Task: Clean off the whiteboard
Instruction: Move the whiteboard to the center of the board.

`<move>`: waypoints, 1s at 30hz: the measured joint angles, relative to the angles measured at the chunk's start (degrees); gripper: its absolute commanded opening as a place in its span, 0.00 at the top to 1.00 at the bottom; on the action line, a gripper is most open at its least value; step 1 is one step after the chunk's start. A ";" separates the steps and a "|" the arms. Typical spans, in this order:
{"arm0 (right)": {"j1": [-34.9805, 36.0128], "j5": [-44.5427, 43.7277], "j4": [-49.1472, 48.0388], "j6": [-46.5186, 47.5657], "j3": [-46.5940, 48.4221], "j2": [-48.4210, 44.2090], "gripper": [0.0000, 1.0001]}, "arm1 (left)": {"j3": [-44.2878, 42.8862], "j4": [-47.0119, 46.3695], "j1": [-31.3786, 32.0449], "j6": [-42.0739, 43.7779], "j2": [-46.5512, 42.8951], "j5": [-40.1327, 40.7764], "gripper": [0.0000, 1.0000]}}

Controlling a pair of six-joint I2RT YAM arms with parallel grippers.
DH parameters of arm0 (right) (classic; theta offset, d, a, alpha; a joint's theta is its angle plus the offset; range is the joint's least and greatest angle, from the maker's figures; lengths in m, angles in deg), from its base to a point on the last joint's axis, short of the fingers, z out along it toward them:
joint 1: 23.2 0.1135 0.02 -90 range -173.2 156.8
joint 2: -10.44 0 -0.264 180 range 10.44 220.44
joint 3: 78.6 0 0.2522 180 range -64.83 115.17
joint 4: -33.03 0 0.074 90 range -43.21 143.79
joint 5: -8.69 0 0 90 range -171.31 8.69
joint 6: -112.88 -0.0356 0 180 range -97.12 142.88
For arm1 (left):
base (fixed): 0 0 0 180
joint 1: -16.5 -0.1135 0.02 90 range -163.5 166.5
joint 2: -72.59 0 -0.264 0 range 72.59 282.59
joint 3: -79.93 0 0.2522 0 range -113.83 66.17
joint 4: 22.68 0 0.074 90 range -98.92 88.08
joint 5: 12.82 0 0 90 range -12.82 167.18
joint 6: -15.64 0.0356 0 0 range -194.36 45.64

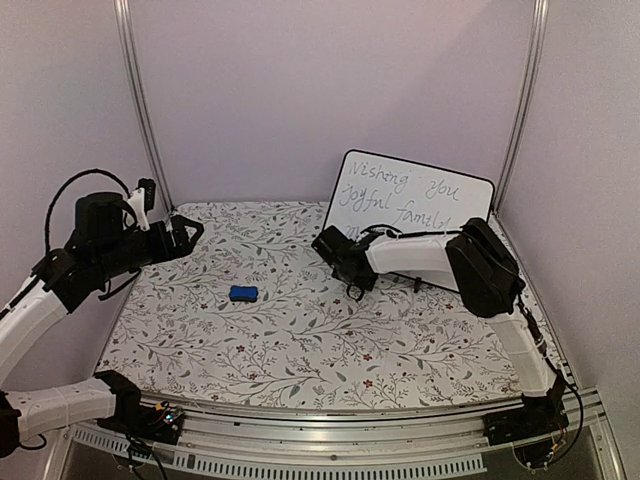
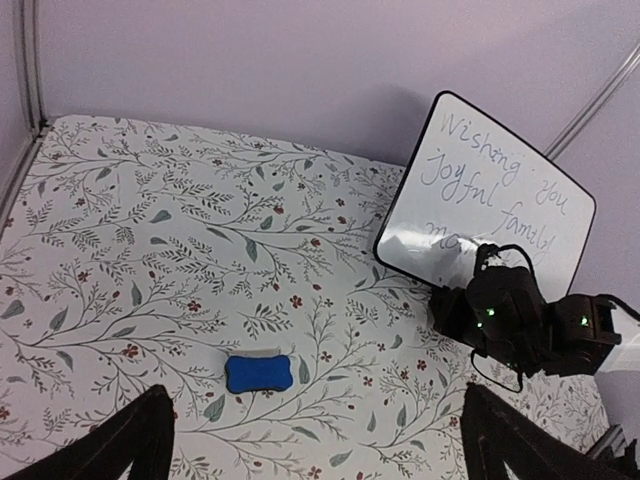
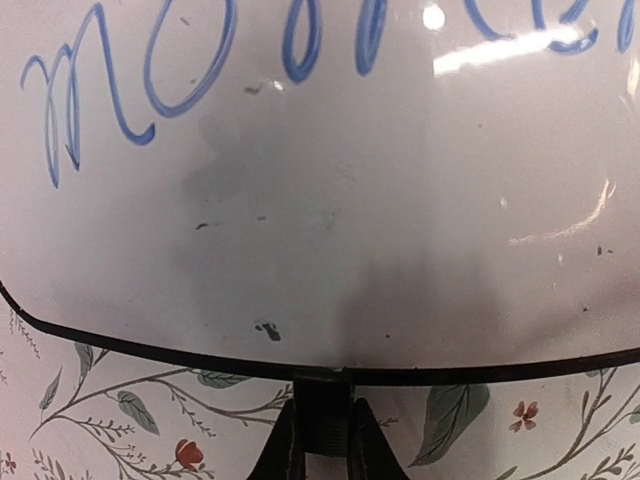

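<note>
**A:** Start at the near edge. How many arms?

**B:** Two, with both bases at the near edge of the desk (image 1: 300,350), which has a floral cover. One arm is on the left and one on the right.

**A:** What lies loose on the desk?

**B:** One small blue eraser (image 1: 243,293). It lies flat on the cover, left of the middle, and nothing touches it.

**A:** Where is the left gripper?

**B:** The left gripper (image 1: 190,237) hangs over the left side of the desk, a little nearer the front than the eraser and well apart from it. Its two fingers are spread wide with nothing between them.

**A:** And the right one?

**B:** The right gripper (image 3: 322,425) is at the bottom edge of the whiteboard (image 1: 410,195), near its lower left corner. Its fingers are drawn almost together. In the right wrist view a small black piece under the board's frame sits between them, so it looks pinched there.

**A:** Where does the board stand?

**B:** There is one board at the far right of the desk. It stands on its lower edge and leans back toward the wall. Its thin black frame has rounded corners.

**A:** Is it still written on?

**B:** Yes. There are three lines of handwriting (image 2: 490,190). The right arm partly hides the lowest line. Close up, that line is blue, and the surface below it is smudged grey.

**A:** Anything beyond the board?

**B:** A plain pale wall and two metal posts (image 1: 135,100), one at each far corner.
</note>
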 measured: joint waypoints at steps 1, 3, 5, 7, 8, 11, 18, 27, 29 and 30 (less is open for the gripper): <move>0.22 0.02 0.09 0.15 0.83 0.52 1.00 | 0.61 -0.15 0.00 -0.20 -0.46 -0.13 0.00; 0.70 0.04 0.39 0.59 2.93 1.77 1.00 | 1.79 -0.37 0.00 -0.46 -1.14 -0.44 0.00; 1.16 0.02 0.46 1.01 4.92 3.04 1.00 | 2.71 -0.55 0.00 -0.76 -1.46 -0.57 0.00; 1.49 0.04 0.31 1.25 6.05 3.74 0.95 | 3.06 -0.52 0.00 -0.87 -1.55 -0.68 0.00; 1.66 0.04 0.22 1.33 6.34 3.91 0.93 | 3.13 -0.52 0.00 -0.92 -1.57 -0.72 0.00; 2.12 -0.04 -0.04 2.16 6.45 4.07 0.88 | 3.32 -0.85 0.00 -1.09 -1.99 -0.74 0.00; 3.08 0.57 -1.25 3.87 6.45 4.09 0.85 | 4.68 -1.33 0.00 -1.73 -3.41 -0.74 0.00; 5.11 0.44 -6.49 8.37 2.86 3.15 0.88 | 6.75 -2.49 0.00 -2.16 -5.33 -1.25 0.00; 5.57 0.44 -9.07 10.19 -0.42 1.62 0.88 | 7.61 -3.06 0.00 -2.16 -6.01 -1.75 0.00; 5.84 0.52 -10.54 11.43 -2.56 0.59 0.88 | 8.15 -3.65 0.00 -2.19 -6.27 -2.03 0.00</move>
